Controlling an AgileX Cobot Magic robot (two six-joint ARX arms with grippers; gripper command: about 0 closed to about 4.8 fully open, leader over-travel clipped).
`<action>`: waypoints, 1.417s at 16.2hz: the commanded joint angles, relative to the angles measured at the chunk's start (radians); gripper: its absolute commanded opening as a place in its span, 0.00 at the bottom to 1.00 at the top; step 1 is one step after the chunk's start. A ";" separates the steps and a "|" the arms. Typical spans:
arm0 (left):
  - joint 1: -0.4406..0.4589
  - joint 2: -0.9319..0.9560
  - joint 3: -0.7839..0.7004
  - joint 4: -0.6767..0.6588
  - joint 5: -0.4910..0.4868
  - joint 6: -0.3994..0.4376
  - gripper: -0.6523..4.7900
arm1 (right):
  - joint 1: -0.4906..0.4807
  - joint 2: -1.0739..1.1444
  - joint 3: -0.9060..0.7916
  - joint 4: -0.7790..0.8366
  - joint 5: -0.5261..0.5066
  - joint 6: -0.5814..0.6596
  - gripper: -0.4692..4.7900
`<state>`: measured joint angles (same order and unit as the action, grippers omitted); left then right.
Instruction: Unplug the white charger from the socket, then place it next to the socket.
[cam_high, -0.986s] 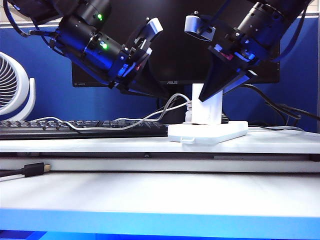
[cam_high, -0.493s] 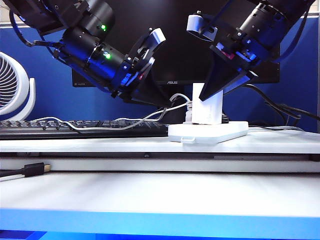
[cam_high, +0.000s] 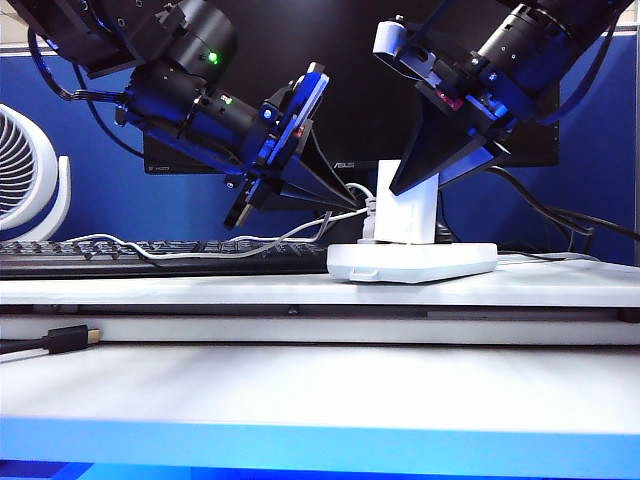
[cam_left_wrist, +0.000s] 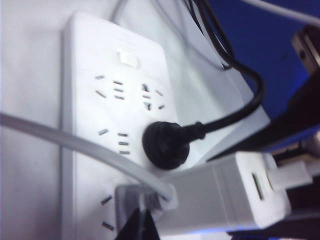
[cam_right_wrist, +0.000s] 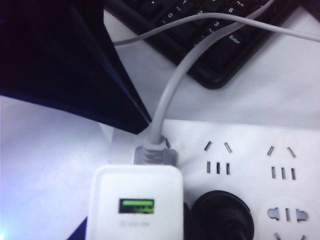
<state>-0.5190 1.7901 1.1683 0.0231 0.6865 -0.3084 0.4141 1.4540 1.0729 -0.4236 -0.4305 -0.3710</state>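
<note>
exterior view: right gripper (cam_high: 425, 178) pinching the boxy white charger (cam_high: 408, 215) upright, still plugged in the flat white plastic socket (cam_high: 412, 262), left gripper (cam_high: 338, 203), spread uncertain, poised just beside; an unbraced pull risks lifting the whole socket along.

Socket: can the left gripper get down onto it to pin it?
Probably yes. The left gripper hangs just left of the charger, over the socket; only thin cables lie between.
</note>
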 joint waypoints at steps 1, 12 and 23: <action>-0.002 -0.001 0.002 0.009 -0.027 -0.044 0.11 | 0.006 -0.008 0.006 0.032 -0.070 0.005 0.15; -0.047 0.064 0.005 -0.012 -0.039 -0.048 0.11 | 0.006 -0.008 0.006 0.033 -0.108 0.004 0.13; -0.053 0.087 0.026 -0.019 -0.066 -0.069 0.11 | 0.010 -0.009 0.006 0.084 -0.138 -0.015 0.09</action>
<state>-0.5625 1.8648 1.1934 0.0116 0.6239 -0.3790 0.4076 1.4563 1.0672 -0.4091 -0.4740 -0.3611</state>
